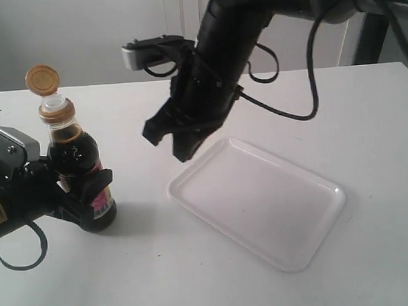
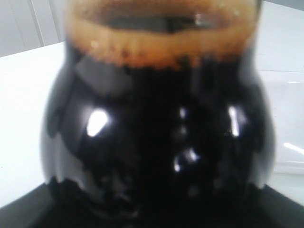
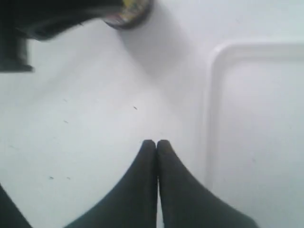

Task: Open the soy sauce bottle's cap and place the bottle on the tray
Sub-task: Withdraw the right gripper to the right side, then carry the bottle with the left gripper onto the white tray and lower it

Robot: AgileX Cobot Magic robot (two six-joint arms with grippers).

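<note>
Here, nearest the front edge of the white table [image 1: 198,278], the left gripper [image 1: 78,192] reaches in low from the left and has the bottle [image 1: 80,167] clamped between its black fingers [image 1: 98,184], gripping the body at label height. The bottle stands upright on the table, its base showing just below the fingers. In the left wrist view the bottle [image 2: 156,137] fills nearly everything: dark liquid with a brownish froth line at the shoulder, and a strip of black gripper along the lower edge.

The cap [image 1: 42,79] is flipped open, tilted back above the collar, with the white spout [image 1: 53,103] bare beneath it.

A little further back and to the right lies the tray [image 1: 317,188], flat on the table, set at an angle, well apart from the bottle. The right wrist view catches the tray's rounded corner [image 3: 223,52] and, at the far edge, the bottle's base [image 3: 128,14] beside the other gripper's dark bulk.

Over the tray's near-left corner hangs the right gripper [image 1: 172,137], pointing down, clear of the surface. Its fingertips [image 3: 148,147] are pressed together with nothing between them.

Behind it the right arm [image 1: 231,33] rises toward the pale wall, a black cable [image 1: 305,112] looping down beside it.
</note>
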